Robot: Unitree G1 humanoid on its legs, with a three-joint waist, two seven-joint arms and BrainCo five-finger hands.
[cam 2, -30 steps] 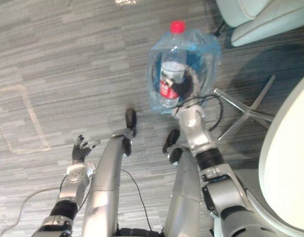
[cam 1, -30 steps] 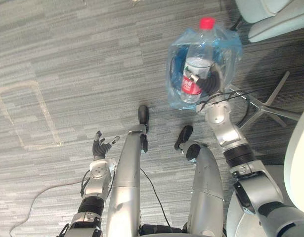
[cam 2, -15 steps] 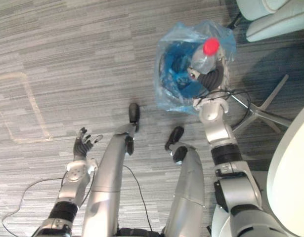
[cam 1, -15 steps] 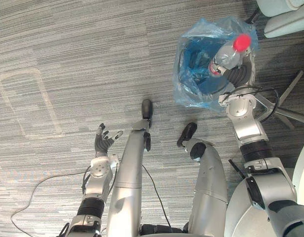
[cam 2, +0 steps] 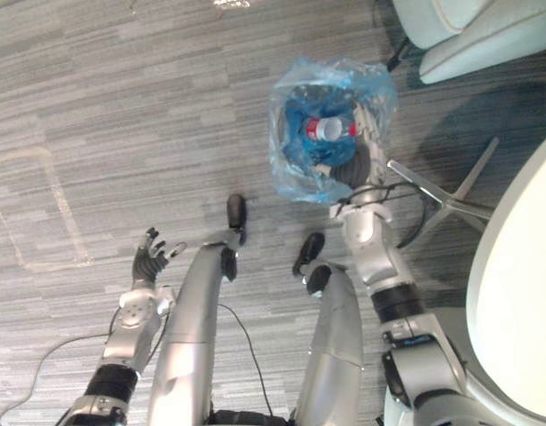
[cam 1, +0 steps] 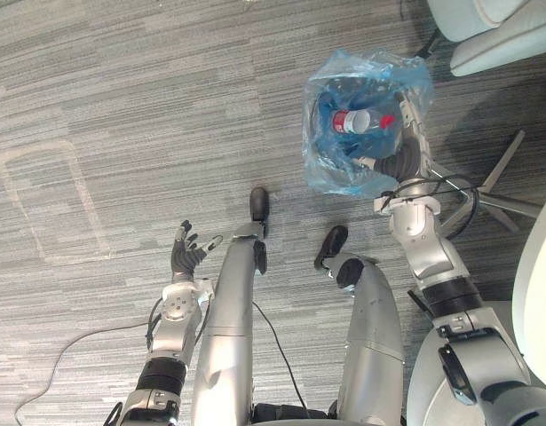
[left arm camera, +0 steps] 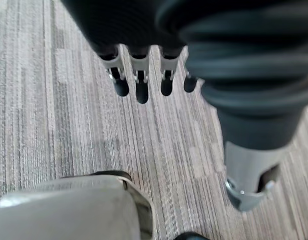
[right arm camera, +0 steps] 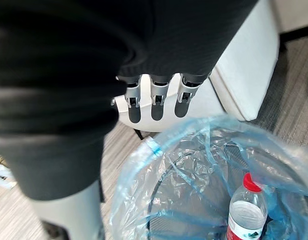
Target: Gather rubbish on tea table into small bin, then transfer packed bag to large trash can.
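Low on the left of the head views, the left hand [cam 1: 188, 255] is hanging over the carpet [cam 1: 122, 89] with its fingers [left arm camera: 142, 92] straight and fanned apart, holding nothing. Down the right edge, a pale rounded surface [cam 1: 539, 284] is curving out of the frame. Further up and to the left, a pale tape outline [cam 1: 88, 200] is marking a rough rectangle on the carpet. Right of centre, the right hand [cam 1: 404, 160] is reaching to the near right rim of the bin [cam 1: 330, 142]. Its fingers [right arm camera: 158, 107] are lying straight and side by side above the edge of the bag [cam 1: 319, 173], gripping nothing; whether they are brushing the plastic cannot be told. That bag, clear and blue, is lining the bin and puffing out around it onto the floor. Inside it, the bottle [cam 1: 357, 122] is resting in the blue hollow, its red cap pointing toward the right hand and its red label showing. Just right of the bin, a metal chair base [cam 1: 477, 193] is spreading its spokes across the carpet. At the upper right corner, a pale chair [cam 1: 494, 35] is standing beyond the bin.
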